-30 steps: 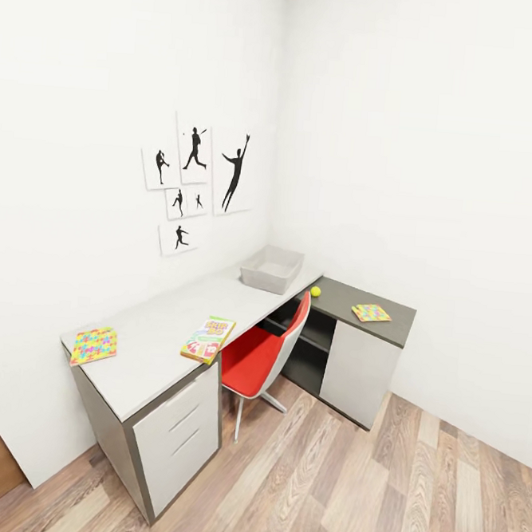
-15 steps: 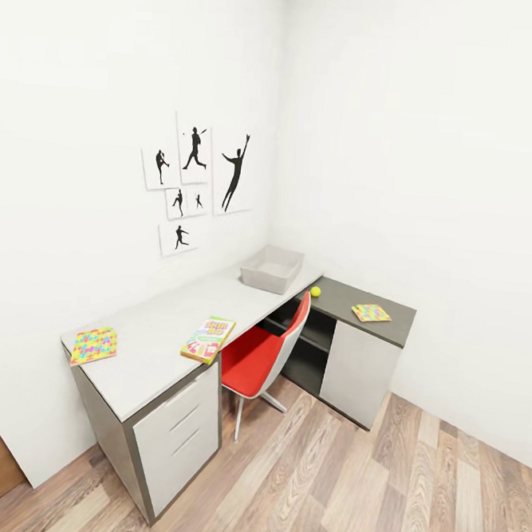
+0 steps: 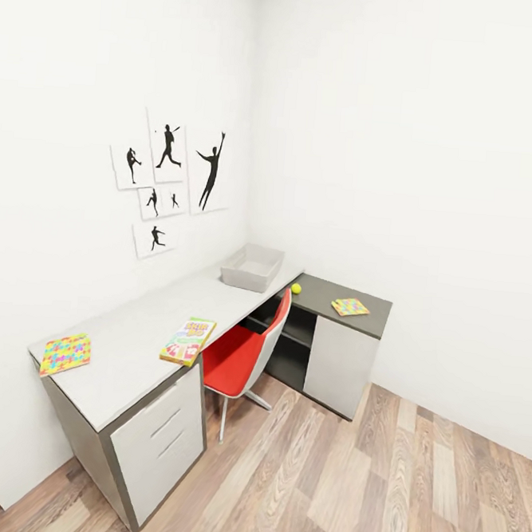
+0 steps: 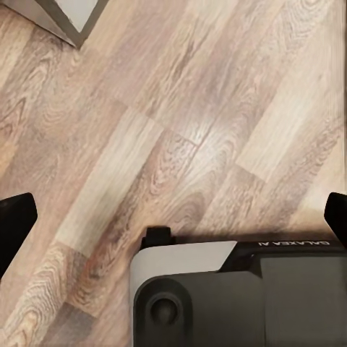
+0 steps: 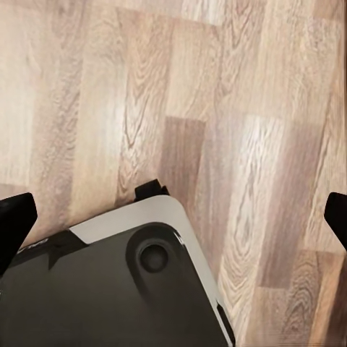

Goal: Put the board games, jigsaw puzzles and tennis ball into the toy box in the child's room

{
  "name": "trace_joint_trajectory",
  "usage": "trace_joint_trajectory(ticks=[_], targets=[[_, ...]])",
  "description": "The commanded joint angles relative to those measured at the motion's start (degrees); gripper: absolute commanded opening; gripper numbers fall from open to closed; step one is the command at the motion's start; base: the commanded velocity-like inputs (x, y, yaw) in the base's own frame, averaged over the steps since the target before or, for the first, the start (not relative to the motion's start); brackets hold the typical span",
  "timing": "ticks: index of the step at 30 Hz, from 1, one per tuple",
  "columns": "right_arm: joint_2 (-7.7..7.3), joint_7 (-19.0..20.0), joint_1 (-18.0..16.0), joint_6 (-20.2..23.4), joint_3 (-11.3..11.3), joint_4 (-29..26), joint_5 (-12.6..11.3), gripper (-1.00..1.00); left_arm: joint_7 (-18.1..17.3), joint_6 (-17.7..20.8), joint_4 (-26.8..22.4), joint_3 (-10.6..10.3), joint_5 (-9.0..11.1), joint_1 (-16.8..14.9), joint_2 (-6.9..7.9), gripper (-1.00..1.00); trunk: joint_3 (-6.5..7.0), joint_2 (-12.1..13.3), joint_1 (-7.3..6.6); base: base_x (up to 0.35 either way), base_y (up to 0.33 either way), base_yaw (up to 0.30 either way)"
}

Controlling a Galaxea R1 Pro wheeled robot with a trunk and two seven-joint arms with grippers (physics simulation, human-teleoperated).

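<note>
The table (image 3: pixel 133 327) runs along the left wall of the child's room. The open grey toy box (image 3: pixel 251 266) stands at its far end. A board game (image 3: pixel 187 340) lies near the table's front edge, and a jigsaw puzzle (image 3: pixel 65 353) lies at its near left end. The tennis ball (image 3: pixel 296 288) and a second jigsaw puzzle (image 3: pixel 350 307) rest on the dark side unit (image 3: pixel 371 306). My left gripper (image 4: pixel 173 220) and right gripper (image 5: pixel 173 217) both hang open over the wood floor, holding nothing. The bed is out of view.
A red chair (image 3: pixel 247 356) is tucked under the table between the drawer block (image 3: pixel 161 434) and the side unit. Black silhouette pictures (image 3: pixel 164 182) hang on the wall. Wood floor (image 3: pixel 377 483) stretches in front. My base (image 4: pixel 231 289) shows below the grippers.
The whole head view has shifted left, so the camera has moved. The toys, toy box and chair stay where they were on the furniture.
</note>
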Motion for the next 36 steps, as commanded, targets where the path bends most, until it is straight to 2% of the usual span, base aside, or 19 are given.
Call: trace_joint_trajectory(ticks=[1, 16, 28, 31, 32, 33, 34, 35, 36], targets=[[0.04, 0.01, -0.07, -0.25, 0.05, 0.07, -0.6, 1.0, 0.06, -0.02, -0.02, -0.06, -0.03, -0.03, 0.0, 1.0, -0.13, -0.13, 0.04, 0.0, 0.0, -0.272], [0.19, 0.1, -0.07, -0.2, 0.03, 0.07, -0.59, 1.0, -0.04, -0.02, -0.02, -0.08, -0.03, -0.03, 0.0, 1.0, -0.49, -0.13, 0.04, 0.0, 0.0, -0.258], [0.84, 0.13, -0.24, 1.09, 0.16, -0.44, -0.37, 1.0, -0.73, 0.21, -0.28, -0.18, -0.03, -0.11, 0.12, 1.0, -0.62, -0.13, 0.04, 0.0, 0.0, -0.039], [0.71, 0.14, -0.7, 5.82, 0.1, -1.0, -0.41, 1.0, -1.66, 4.04, -1.17, -0.08, 0.07, -0.56, 0.26, 1.0, -0.62, -0.13, 0.04, 0.0, 0.0, -0.003], [0.46, 0.14, -1.15, 9.65, 0.05, -2.29, -0.44, 1.0, -2.6, 8.59, -2.64, -0.05, 0.1, -1.48, 0.31, 1.0, -0.62, -0.13, 0.04, 0.0, 0.0, -0.002], [0.37, 0.14, -1.56, 11.76, 0.01, -3.36, -0.47, 1.0, -3.16, 11.38, -3.78, -0.02, 0.11, -2.21, 0.33, 1.0, -0.62, -0.13, 0.04, 0.0, 0.0, -0.001], [0.27, 0.12, -2.44, 16.15, -0.06, -6.21, -0.58, 1.0, -4.48, 17.64, -6.92, 0.07, 0.2, -3.87, 0.45, 1.0, -0.62, -0.13, 0.04, 0.0, 0.0, 0.0], [0.23, 0.13, -2.86, 18.38, -0.1, -7.88, -0.67, 1.0, -5.24, 20.97, -8.92, 0.13, 0.26, -4.67, 0.52, 1.0, -0.62, -0.13, 0.04, 0.0, 0.0, 0.0], [0.25, 0.11, -3.58, 22.89, -0.16, -11.61, -0.94, 1.0, -6.98, 27.8, -13.74, 0.27, 0.36, -5.99, 0.62, 1.0, -0.62, -0.13, 0.04, 0.0, 0.0, 0.0]])
